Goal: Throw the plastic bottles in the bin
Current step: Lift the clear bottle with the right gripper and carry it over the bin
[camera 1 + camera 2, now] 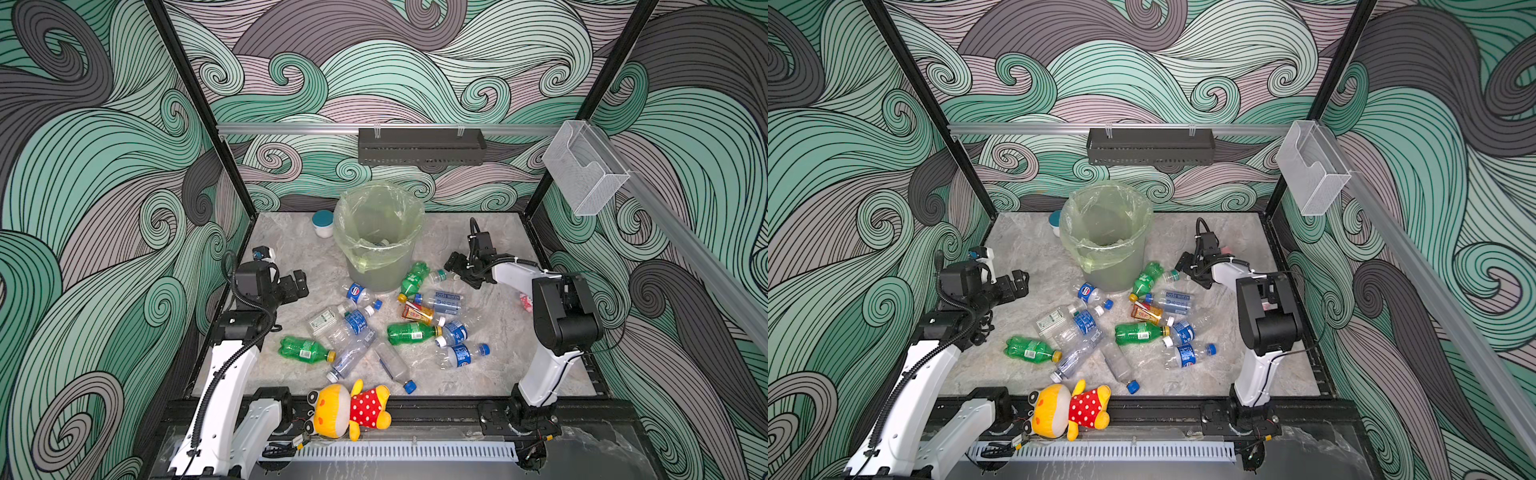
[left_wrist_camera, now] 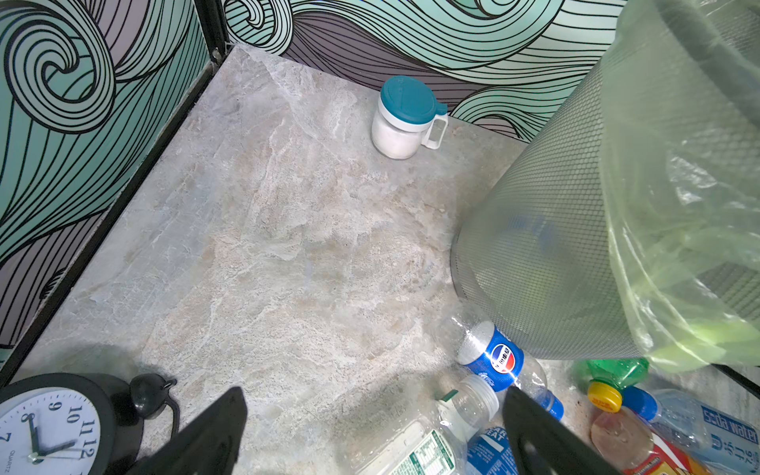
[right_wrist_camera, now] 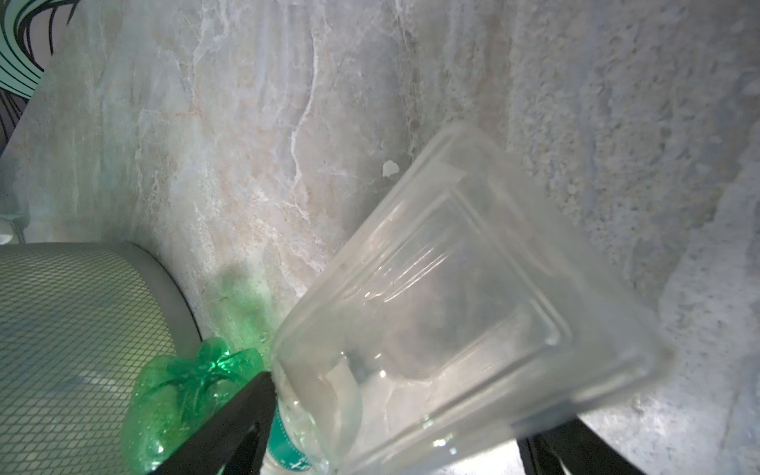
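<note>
Left claw (image 2: 376, 397) apart, empty. Right claw (image 3: 399, 411) straddles clear bottle (image 3: 452, 308) just beside bin (image 1: 374, 274), toward the far edge of the counter (image 1: 478, 374); grip unconfirmed. Recommend: clamp mid-body, lift clear, release over the bin mouth. Remaining plastic bottles (image 1: 357, 322) lie mid-counter.

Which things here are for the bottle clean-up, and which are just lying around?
For the job:
plastic bottles
bin

Just lying about:
white jar with teal lid
plush toy
alarm clock
clear wall box
black tray
</note>
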You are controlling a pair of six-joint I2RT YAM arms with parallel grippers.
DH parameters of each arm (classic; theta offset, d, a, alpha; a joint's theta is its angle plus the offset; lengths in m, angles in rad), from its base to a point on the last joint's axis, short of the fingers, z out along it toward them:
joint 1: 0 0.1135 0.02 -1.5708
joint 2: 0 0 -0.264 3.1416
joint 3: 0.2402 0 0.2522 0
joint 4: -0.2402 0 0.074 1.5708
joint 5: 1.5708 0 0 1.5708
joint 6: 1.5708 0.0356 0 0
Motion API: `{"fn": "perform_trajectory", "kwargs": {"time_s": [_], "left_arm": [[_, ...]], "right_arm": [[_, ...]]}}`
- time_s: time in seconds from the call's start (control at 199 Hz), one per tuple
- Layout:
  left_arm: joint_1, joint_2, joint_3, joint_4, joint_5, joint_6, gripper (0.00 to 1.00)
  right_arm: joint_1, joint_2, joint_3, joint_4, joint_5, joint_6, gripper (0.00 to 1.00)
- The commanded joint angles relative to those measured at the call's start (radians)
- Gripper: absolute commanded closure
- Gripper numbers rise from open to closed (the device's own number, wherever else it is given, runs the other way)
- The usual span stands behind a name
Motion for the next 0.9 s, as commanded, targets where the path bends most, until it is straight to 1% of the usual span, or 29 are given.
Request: {"fn": "perform_trajectory", "kwargs": {"time_s": [0.0,0.125,0.171,0.256,0.417,0.532,0.668,0.898], "left_arm": [[0.009,-0.002,0.000,-0.008,0.004,0.010,0.01],[0.009,-0.002,0.001,-0.009,0.005,0.011,0.01],[0.008,-0.003,0.000,-0.009,0.004,0.011,0.01],[0.009,-0.005,0.000,-0.011,0.004,0.013,0.01],[0.008,-0.005,0.000,-0.009,0.004,0.011,0.01],[0.009,-0.005,0.000,-0.008,0.004,0.011,0.01],[0.008,-0.003,0.000,-0.008,0.005,0.011,0.01],[0.008,-0.003,0.002,-0.008,0.010,0.011,0.01]], "right_arm": [[-0.013,0.028,0.061,-0.054,0.018,-0.022,0.10],[-0.019,0.079,0.144,-0.121,0.039,-0.069,0.08],[-0.020,0.098,0.175,-0.129,0.033,-0.091,0.06],[-0.020,0.130,0.232,-0.195,0.027,-0.132,0.05],[-0.023,0.192,0.317,-0.270,0.026,-0.175,0.09],[-0.023,0.220,0.349,-0.311,0.005,-0.219,0.13],[-0.023,0.223,0.349,-0.337,-0.020,-0.258,0.23],[-0.023,0.191,0.319,-0.336,0.020,-0.303,0.40]]}}
